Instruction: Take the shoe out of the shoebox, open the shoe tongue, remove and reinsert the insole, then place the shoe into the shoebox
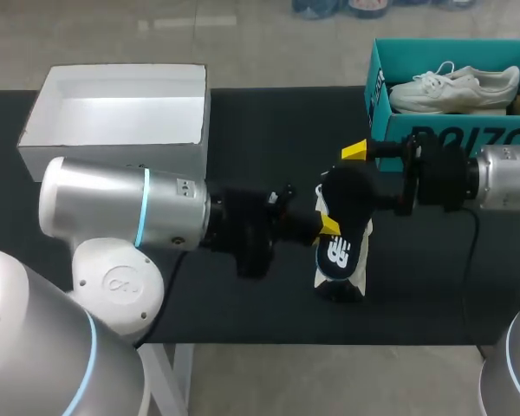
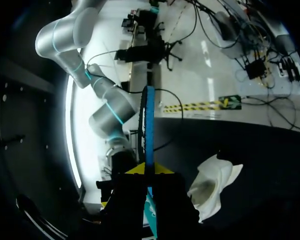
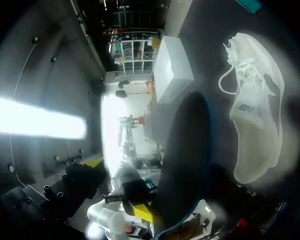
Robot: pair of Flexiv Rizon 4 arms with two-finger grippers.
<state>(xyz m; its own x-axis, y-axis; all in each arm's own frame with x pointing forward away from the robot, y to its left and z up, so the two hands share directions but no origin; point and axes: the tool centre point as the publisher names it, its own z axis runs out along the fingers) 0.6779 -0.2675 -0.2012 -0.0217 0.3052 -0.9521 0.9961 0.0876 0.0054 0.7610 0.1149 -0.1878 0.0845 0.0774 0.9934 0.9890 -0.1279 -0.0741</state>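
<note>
While left jaws clamp it, insole (image 2: 149, 125) stands edgewise, black, blue-rimmed | white shoe (image 2: 213, 186) just beside | right jaws: wide open

Black matte table (image 1: 269, 130) spanning the width of the head view, its top dark and evenly lit without hard shadows, a white metal leg (image 1: 184, 373) under the near edge, an open white cardboard box (image 1: 121, 117) standing at the far left corner.

You are working at a robot lab bench: your left arm (image 1: 113, 212) and right arm (image 1: 503, 178) are hanging over a black table (image 1: 269, 130) that is carrying a white box (image 1: 121, 104) and a teal shoebox (image 1: 380, 97).
</note>
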